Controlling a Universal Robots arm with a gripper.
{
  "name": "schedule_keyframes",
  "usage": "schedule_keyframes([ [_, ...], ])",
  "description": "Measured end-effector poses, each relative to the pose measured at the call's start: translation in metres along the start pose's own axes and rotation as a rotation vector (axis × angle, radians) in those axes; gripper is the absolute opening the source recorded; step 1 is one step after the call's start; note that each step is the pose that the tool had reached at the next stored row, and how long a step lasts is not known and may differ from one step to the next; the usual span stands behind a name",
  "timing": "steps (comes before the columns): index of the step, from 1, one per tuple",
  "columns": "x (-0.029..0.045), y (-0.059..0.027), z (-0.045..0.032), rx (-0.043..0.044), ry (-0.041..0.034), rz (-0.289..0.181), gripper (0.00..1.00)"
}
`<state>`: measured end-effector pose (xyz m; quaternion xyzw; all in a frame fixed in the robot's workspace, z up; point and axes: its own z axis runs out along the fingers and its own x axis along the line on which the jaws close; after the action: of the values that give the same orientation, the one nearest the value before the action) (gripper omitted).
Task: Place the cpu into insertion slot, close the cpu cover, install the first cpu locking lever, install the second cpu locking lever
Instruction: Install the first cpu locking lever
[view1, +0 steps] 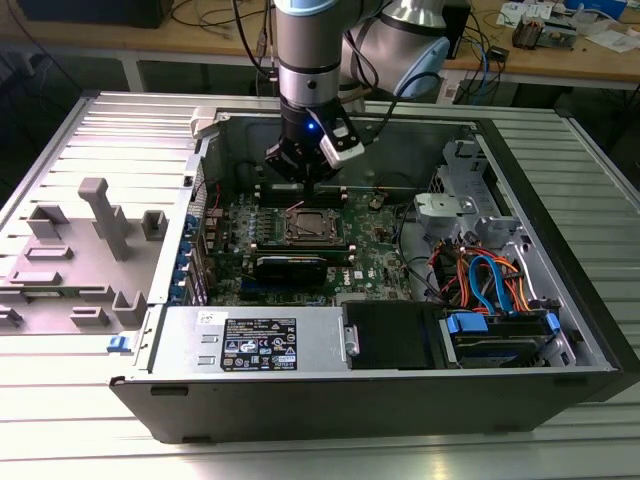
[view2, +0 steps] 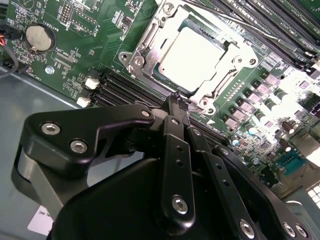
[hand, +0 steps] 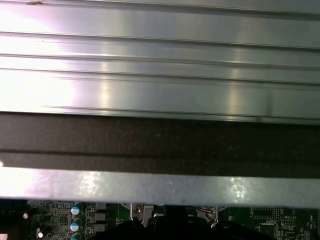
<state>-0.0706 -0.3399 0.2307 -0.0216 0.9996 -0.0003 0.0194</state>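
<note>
In the open computer case (view1: 560, 250) lies the green motherboard (view1: 375, 250). The cpu (view2: 192, 57) sits in the insertion slot (view1: 312, 226), its silver top showing through the window of the cpu cover (view2: 150, 45), which lies flat around it. A thin wire lever (view1: 296, 207) sticks up at the socket's far corner in the exterior view. My gripper (view1: 308, 180) hangs just above the socket's far edge; in the second wrist view its black fingers (view2: 172, 120) meet at the tips, shut and holding nothing, beside the socket corner.
Black memory slots (view2: 120, 90) flank the socket, and a long black card (view1: 290, 265) lies in front of it. A power supply (view1: 250, 345) and a drive bay with blue and orange cables (view1: 490, 290) fill the case front. Grey fixtures (view1: 100, 225) stand on the ribbed table.
</note>
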Motion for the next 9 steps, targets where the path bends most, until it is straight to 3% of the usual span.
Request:
schedule_keyframes([
  [9, 0.0000, -0.0002, 0.0007, 0.0000, -0.0001, 0.000, 0.11],
])
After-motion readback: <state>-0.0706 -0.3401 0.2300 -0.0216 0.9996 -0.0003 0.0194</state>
